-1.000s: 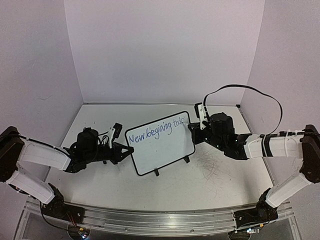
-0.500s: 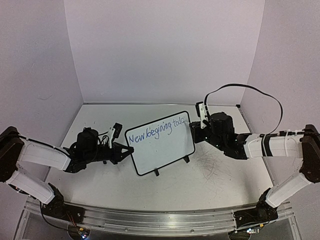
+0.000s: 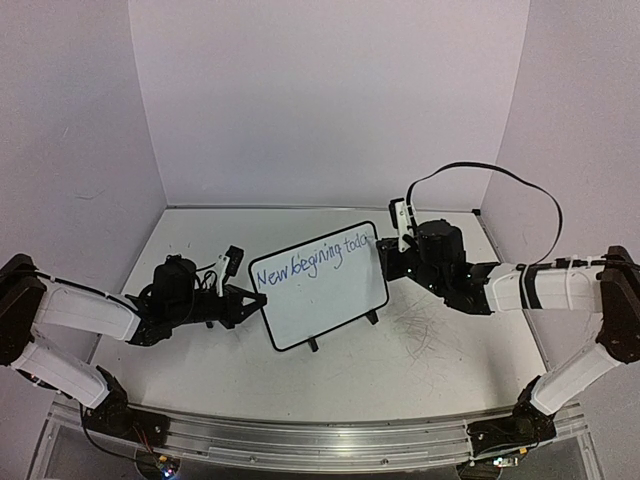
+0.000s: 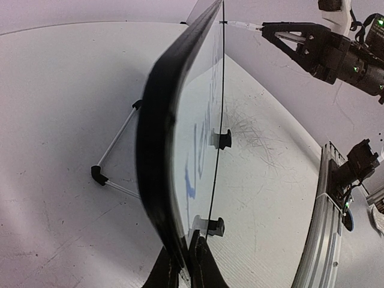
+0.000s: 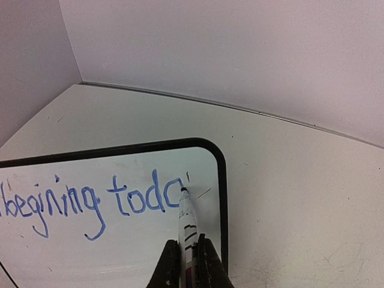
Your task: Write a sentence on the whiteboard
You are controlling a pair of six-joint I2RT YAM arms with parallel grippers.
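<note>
right gripper (image 5: 187, 255) is clenched around a white marker (image 5: 185, 216), whose tip touches the whiteboard (image 5: 120, 252) at the end of the blue sentence (image 3: 310, 261). left gripper (image 4: 183, 267) pinches the board's left edge about halfway up. the board stands upright mid-table (image 3: 440, 360), propped on its wire stand (image 4: 114, 153).

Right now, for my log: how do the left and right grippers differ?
The left gripper pinches the black-framed white whiteboard's edge; the right gripper pinches a white marker. Left sits at the board's side; right faces its front, tip at the blue handwritten sentence's end. Both are shut.
</note>
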